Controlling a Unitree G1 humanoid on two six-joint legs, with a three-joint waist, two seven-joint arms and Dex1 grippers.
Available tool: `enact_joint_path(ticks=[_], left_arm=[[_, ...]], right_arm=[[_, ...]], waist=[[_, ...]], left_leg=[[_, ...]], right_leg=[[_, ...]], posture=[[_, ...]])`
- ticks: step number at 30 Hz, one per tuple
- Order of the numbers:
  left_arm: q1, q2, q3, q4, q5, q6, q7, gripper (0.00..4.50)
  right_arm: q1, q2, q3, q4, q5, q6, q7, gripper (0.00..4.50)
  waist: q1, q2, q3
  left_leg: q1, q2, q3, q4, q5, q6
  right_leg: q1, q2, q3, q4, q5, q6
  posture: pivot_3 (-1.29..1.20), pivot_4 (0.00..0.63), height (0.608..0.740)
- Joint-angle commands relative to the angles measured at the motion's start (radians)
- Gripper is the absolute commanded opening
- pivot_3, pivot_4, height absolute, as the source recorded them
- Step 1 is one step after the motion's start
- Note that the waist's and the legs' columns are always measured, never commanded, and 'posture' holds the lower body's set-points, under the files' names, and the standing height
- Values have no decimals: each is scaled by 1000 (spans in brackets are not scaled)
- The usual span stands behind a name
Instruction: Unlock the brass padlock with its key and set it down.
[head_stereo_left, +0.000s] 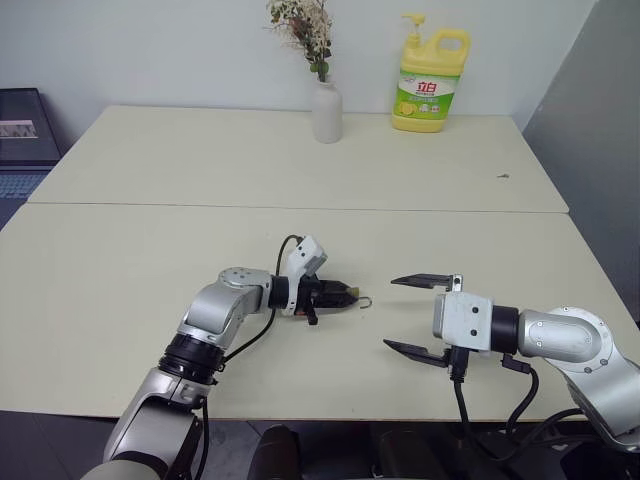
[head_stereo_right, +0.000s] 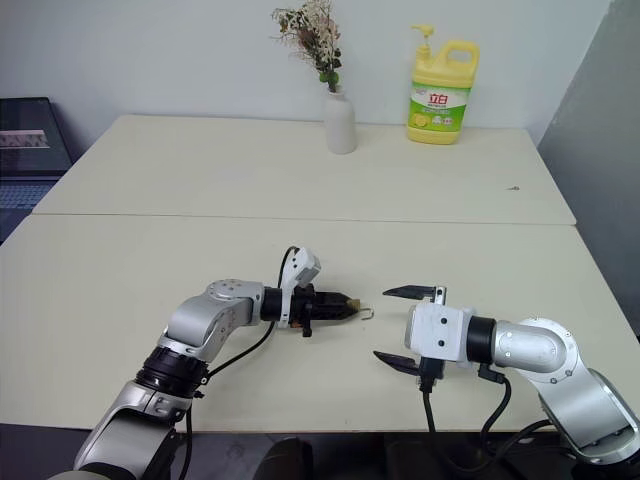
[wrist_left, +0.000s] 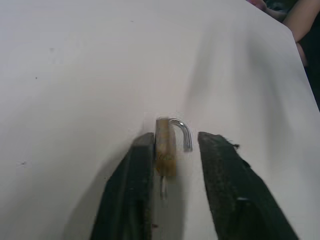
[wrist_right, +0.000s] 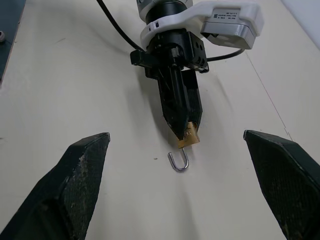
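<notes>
The brass padlock (wrist_left: 165, 147) lies low over the cream table (head_stereo_left: 150, 290), between the fingers of my left gripper (head_stereo_left: 345, 295). Its gold body rests against one finger (wrist_left: 140, 165), and a gap separates it from the other finger (wrist_left: 220, 165). The silvery shackle (wrist_right: 179, 164) is swung free at one end and points toward my right gripper. A thin metal stem (wrist_left: 163, 189), which looks like the key, sticks out of the body's other end. My right gripper (head_stereo_left: 390, 313) hovers a short way to the right, open wide and empty, facing the padlock.
A white vase with dried flowers (head_stereo_left: 327, 110) and a yellow detergent bottle (head_stereo_left: 430, 85) stand at the far edge of the table. A dark laptop (head_stereo_left: 25, 140) sits off the table's left side. A person's arm (wrist_left: 300, 20) shows beyond the table.
</notes>
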Motion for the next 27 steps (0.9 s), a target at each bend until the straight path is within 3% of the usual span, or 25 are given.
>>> enact_joint_path(ticks=[1, 2, 10, 19, 27], left_arm=[[-37, 20, 47, 1, 2, -29, 0, 2676], [-49, 25, 67, 11, -6, -28, 2, 2953], [-68, 107, 172, -71, -1, -182, -17, 2953], [177, 338, 224, -305, 68, -370, -66, 2953], [320, 390, 294, -420, 13, -331, -55, 2953]], right_arm=[[0, -16, -15, -22, 4, 6, 10, 4500], [1, -17, -17, -23, 6, 9, 12, 4500], [23, -31, -25, -25, 10, 27, 16, 4500], [76, 31, -84, 14, 38, 62, -49, 4500], [81, 47, -91, 82, 51, 22, -31, 4500]], waist=[[0, 0, 0], [0, 0, 0], [0, 0, 0], [-9, 0, 0], [-6, 0, 0]], left_leg=[[0, 0, 0, 0, 0, 0], [0, 0, 0, 0, 0, 0], [0, 0, 0, 0, 0, 0], [0, 1, 0, -1, 0, 0], [0, 1, 1, -1, 0, 0]], right_leg=[[0, 0, 0, 0, 0, 0], [0, 0, 0, 0, 0, 0], [0, 0, 0, -1, 0, 0], [0, 0, 1, -1, 0, 0], [0, -1, 0, -1, 0, 0]], posture=[[0, 150, 740], [0, 150, 740], [0, 150, 740], [0, 150, 740], [0, 150, 740]])
